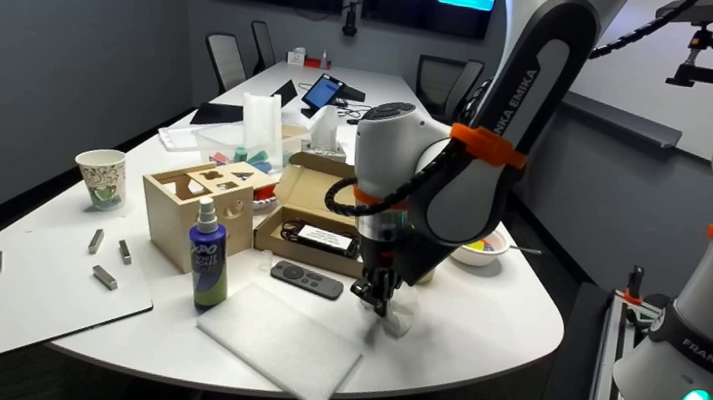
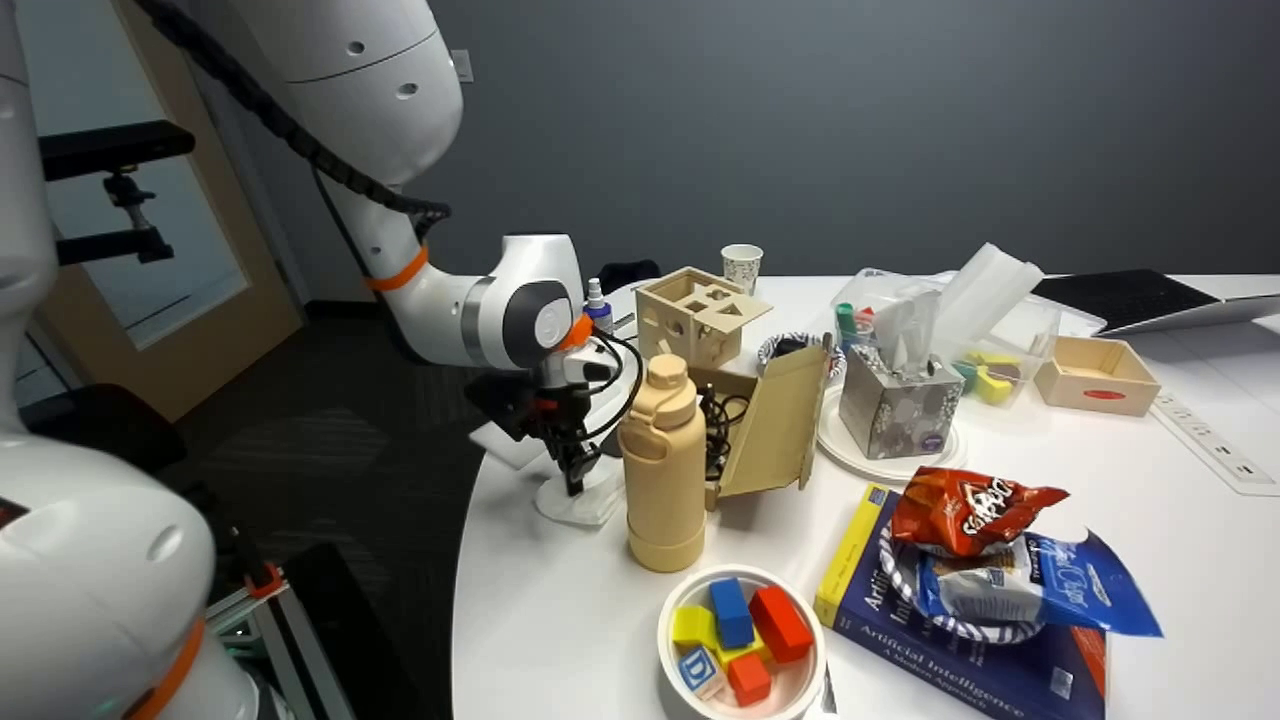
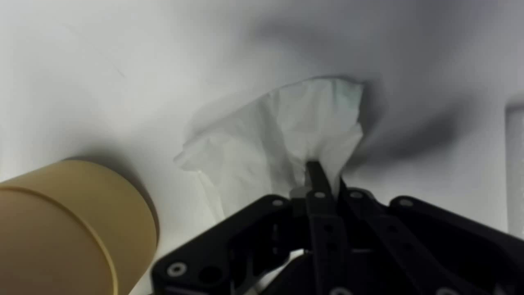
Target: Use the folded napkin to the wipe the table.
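The white napkin (image 3: 245, 151) is crumpled and fanned out on the glossy white table (image 3: 102, 94). My gripper (image 3: 327, 176) points down with its fingers closed on a pinched fold of it in the wrist view. In both exterior views the gripper (image 1: 382, 306) (image 2: 574, 485) is low at the table's rounded end, with the napkin (image 1: 402, 316) (image 2: 588, 503) spread under and beside the fingertips. The napkin seems to touch the table (image 1: 454, 344) (image 2: 540, 610). The part of the napkin below the fingers is hidden in the wrist view.
A tan bottle (image 2: 665, 470) (image 3: 77, 221) stands close beside the napkin. A flat white sheet (image 1: 283, 342), a remote (image 1: 307, 279), an open cardboard box (image 1: 322, 199) and a spray bottle (image 1: 208, 266) are near the gripper. A bowl of blocks (image 2: 668, 640) stands past the bottle.
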Controlling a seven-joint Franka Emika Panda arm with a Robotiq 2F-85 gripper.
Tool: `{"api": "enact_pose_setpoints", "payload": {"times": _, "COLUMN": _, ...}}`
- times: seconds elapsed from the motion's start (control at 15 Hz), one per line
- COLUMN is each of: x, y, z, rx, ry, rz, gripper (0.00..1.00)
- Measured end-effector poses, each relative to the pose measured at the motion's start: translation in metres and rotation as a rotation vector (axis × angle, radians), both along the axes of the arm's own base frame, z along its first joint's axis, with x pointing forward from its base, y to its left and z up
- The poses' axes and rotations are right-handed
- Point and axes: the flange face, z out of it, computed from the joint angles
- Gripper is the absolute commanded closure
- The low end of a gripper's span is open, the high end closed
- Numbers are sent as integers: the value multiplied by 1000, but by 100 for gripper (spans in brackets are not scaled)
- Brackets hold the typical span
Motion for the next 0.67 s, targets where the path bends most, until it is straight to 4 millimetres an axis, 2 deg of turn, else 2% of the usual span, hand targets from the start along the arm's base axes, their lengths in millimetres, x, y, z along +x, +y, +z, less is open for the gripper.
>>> {"api": "enact_pose_setpoints", "payload": {"times": 0.33, "x": -17, "y": 10, "z": -2, "rx": -19, "ry": 93, "rz": 18, "gripper": 100}}
{"api": "enact_pose_setpoints", "payload": {"times": 0.67, "x": -28, "y": 26, "z": -2, "rx": 5, "ry": 104, "rz": 56, "gripper": 100}}
